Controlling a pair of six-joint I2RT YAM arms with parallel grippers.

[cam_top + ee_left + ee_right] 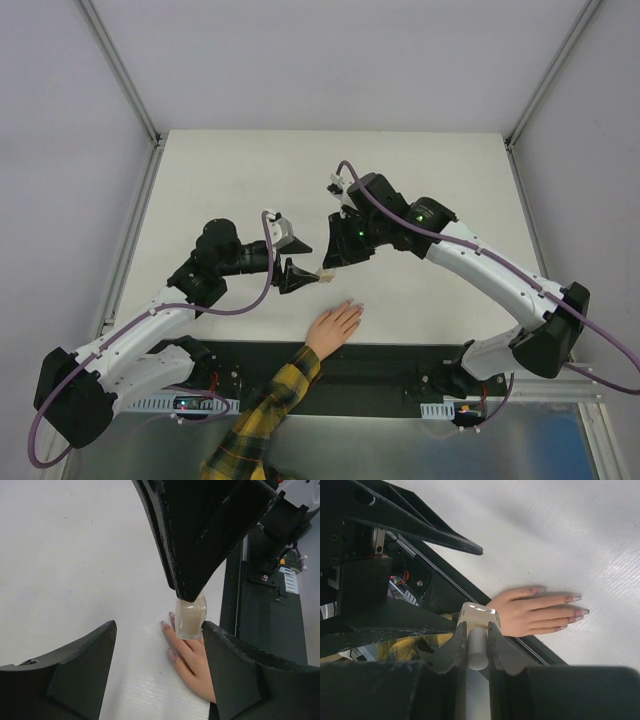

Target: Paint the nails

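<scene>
Not everything shows from here. The right gripper (477, 626) is pinched tight on the white cap (477, 652), and the small beige bottle (191, 622) at its tips hides part of the hand (530, 614). The left gripper (305, 276) straddles the bottle, jaws apart; whether it's touching, I can't tell. The nails (574, 599) lie flat on the white table (300, 170), well below the bottle. The plaid sleeve (262, 415) runs out of shot. Pale grey walls all round.
</scene>
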